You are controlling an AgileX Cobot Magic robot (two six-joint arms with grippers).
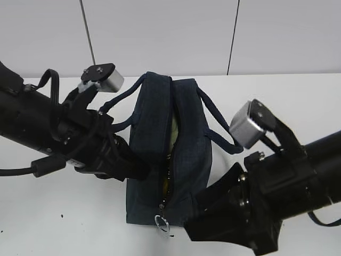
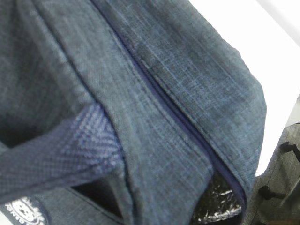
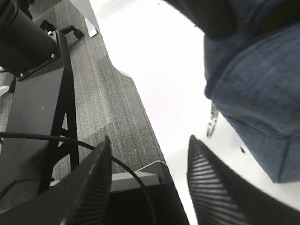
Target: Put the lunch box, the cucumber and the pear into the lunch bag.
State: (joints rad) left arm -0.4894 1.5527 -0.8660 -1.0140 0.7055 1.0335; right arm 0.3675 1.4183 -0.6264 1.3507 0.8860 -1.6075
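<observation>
While nothing lies loose on the surface point(image 1: 64, 213), we list: lunch bag point(image 1: 154, 117) between our hands, something pale inside; right hand point(image 3: 150, 183) released, empty; left hand's state untellable.

A flat white tabletop point(image 1: 69, 224) fills the lower part of the exterior view, and behind it stands a pale wall of smooth panels point(image 1: 160, 32) split by thin dark vertical seams. In the right wrist view, grey woven carpet flooring point(image 3: 117, 117) lies below the table's edge. On it stands a black metal frame point(image 3: 47, 93), with a thin black cable point(image 3: 70, 140) curving across it.
</observation>
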